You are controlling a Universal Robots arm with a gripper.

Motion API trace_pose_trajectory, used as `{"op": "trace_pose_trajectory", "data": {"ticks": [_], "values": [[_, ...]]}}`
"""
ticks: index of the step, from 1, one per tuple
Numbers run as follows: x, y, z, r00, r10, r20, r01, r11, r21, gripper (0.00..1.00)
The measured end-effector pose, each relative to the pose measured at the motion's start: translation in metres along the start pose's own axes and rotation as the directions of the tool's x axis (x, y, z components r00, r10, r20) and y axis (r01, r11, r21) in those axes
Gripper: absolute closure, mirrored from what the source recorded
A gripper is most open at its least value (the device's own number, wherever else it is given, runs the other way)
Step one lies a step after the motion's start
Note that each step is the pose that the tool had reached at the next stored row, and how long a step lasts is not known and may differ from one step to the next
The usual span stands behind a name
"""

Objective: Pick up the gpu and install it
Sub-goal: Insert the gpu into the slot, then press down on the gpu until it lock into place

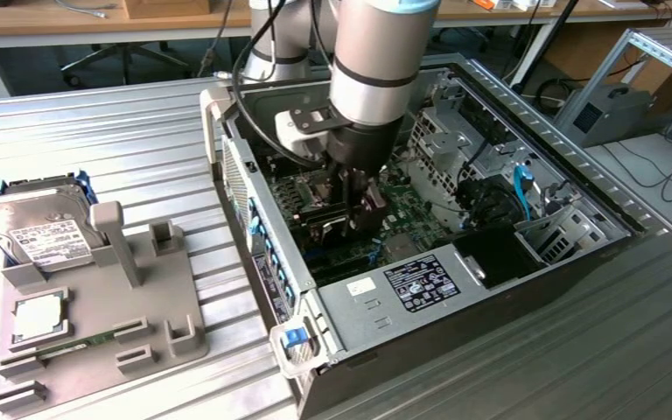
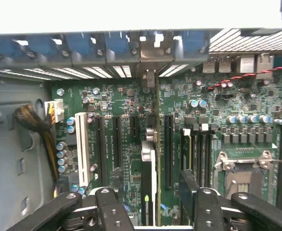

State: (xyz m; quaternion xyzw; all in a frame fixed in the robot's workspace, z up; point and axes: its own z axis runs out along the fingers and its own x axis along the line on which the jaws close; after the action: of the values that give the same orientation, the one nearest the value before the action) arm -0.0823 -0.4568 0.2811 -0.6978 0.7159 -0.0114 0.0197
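The gpu stands edge-on in a motherboard slot, a thin dark card whose silver bracket meets the case's rear slot openings. My gripper straddles it from above, jaws open, with a gap between each finger and the card. In the exterior view my gripper reaches down inside the open computer case, over the green motherboard; the gripper hides part of the card there.
To the exterior view's left, a grey holder carries a hard drive, a processor and a green memory stick. Inside the case are a white slot, an empty processor socket, cables and drive cages.
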Motion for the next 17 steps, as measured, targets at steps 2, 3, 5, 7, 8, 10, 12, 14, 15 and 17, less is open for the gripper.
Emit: {"op": "trace_pose_trajectory", "data": {"ticks": [2,3,5,7,8,10,12,14,15,17], "values": [[0.000,-0.0003,-0.0071,1.0000,0.000,0.0000,0.000,1.0000,0.0000,0.42],[0.000,-0.0004,-0.0099,1.0000,0.000,0.0000,0.000,1.0000,0.0000,0.42],[0.000,-0.0007,-0.0167,1.0000,0.000,-0.0002,0.000,1.0000,-0.0001,0.42],[0.000,-0.0012,-0.0264,1.0000,0.000,0.0000,0.000,1.0000,0.0000,0.42],[0.000,-0.0015,-0.0333,1.0000,0.000,0.0000,0.000,1.0000,0.0000,0.42],[-0.001,-0.0020,-0.0444,1.0000,0.000,0.0001,0.000,1.0000,0.0002,0.42],[-0.001,-0.0020,-0.0445,1.0000,0.000,-0.0001,0.000,1.0000,0.0001,0.42],[-0.001,-0.0020,-0.0445,1.0000,0.000,-0.0001,0.000,1.0000,0.0001,0.42],[-0.001,-0.0020,-0.0445,1.0000,0.000,-0.0001,0.000,1.0000,0.0001,0.80],[-0.001,-0.0020,-0.0445,1.0000,0.000,-0.0001,0.000,1.0000,0.0001,0.89]]}}
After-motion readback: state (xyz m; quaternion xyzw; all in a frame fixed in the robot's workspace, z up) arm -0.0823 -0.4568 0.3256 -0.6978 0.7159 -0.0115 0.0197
